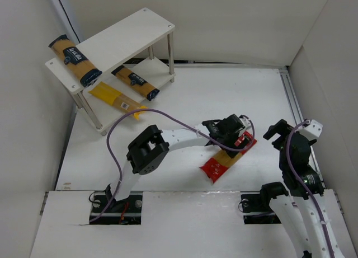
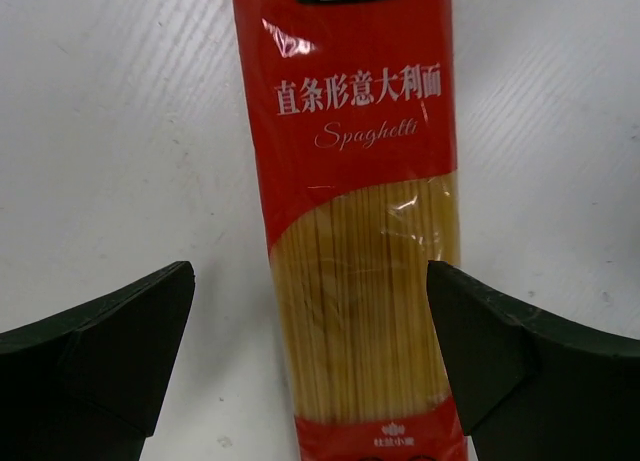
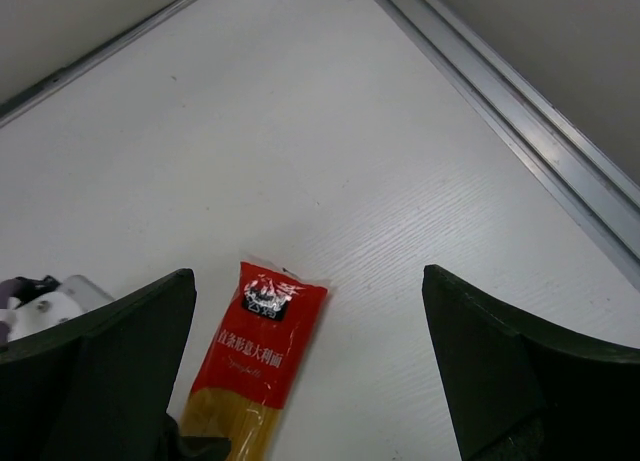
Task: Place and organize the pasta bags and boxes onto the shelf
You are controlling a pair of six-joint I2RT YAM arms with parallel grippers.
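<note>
The red spaghetti pack [image 2: 350,181] lies flat on the worktop [image 1: 196,95], right of centre and well apart from the shelf [image 1: 128,37], which stands at the far left. Its label carries white Chinese characters, 直条形意大利面, with "Spaghetti" in script beneath (a dark badge above is cut off at the picture's edge). Below the writing a clear window shows the strands, and there is a small white emblem on the near red end.

The left hand [image 2: 310,266] hangs over this pack with its jaws spread wide. One black finger [image 2: 120,341] stands on either side of the pack, and bare worktop shows between the left one and the wrapper, while the right one overlaps the pack's edge. From above, that hand hides part of the pack. The right hand [image 3: 308,273] is also spread wide, with nothing between its fingers. It hangs off to the right, its camera looking across at the pack's red end.

One orange-yellow pack with navy ends [image 1: 75,59] lies across the shelf's left end. Its navy label bears white lettering too small to read. A second such pack [image 1: 136,83] rests on the lower tier, under the top board. The plain yellow pack [image 1: 117,99] lies slantwise at the shelf's near edge, with a small white sticker on it (whether it sits on the lower tier or on the worktop I cannot tell).

A purple cable [image 1: 120,157] loops above the left arm. A metal rail [image 3: 520,131] runs along the worktop's right side.
</note>
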